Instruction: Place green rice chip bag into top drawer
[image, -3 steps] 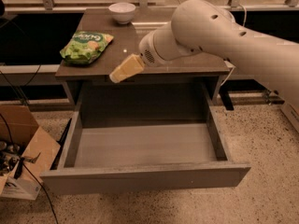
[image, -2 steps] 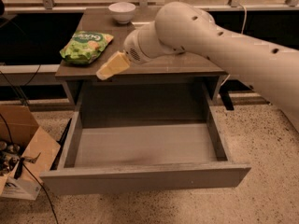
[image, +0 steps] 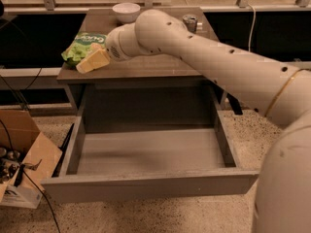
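Cardboard box (image: pixel 26 152) sits on the floor, well below the hand and to its left, flaps open. Some small dark items and a cable lie in it, too dim to name.

Just left of the hand and behind it, the green rice chip bag (image: pixel 80 45) lies flat on the desk (image: pixel 155 68), near the desk's left front corner. The hand (image: pixel 92 61) is low over the desk at the bag's right front edge and overlaps it in this view. Whether the hand touches the bag, I cannot tell, but the hand is open.

Farther back from the hand and a little to its right, a white bowl (image: pixel 126 11) stands upright at the desk's rear edge; its inside is partly visible from here.

Below the hand, the top drawer (image: pixel 150 186) is pulled fully out towards the camera, with its grey floor in plain view. The bag is not in it.

Well to the right of the hand, a silver can (image: pixel 189 22) stands upright near the back of the desk, partly behind the robot's pale arm (image: pixel 218 64).

By count: one bag, one bowl, one can, one open drawer, one box.
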Robot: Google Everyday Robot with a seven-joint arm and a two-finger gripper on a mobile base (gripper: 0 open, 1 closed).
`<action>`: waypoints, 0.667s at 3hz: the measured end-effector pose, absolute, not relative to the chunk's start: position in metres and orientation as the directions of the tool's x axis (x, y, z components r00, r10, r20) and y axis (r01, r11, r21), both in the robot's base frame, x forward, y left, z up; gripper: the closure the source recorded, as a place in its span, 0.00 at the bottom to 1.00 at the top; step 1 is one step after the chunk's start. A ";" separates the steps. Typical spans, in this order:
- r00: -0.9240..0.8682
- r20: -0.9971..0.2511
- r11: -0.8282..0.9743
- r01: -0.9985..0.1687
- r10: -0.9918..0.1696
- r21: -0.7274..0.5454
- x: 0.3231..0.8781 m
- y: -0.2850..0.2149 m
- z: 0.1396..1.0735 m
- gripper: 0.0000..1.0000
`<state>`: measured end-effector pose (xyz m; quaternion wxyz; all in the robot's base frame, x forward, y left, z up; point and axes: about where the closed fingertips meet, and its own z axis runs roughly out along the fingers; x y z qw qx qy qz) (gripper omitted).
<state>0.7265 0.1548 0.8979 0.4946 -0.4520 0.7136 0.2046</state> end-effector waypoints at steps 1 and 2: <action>-0.137 -0.919 0.530 -0.843 -0.369 -0.087 0.747 0.181 0.889 0.00; -0.167 -0.934 0.564 -0.824 -0.315 -0.043 0.767 0.206 0.881 0.00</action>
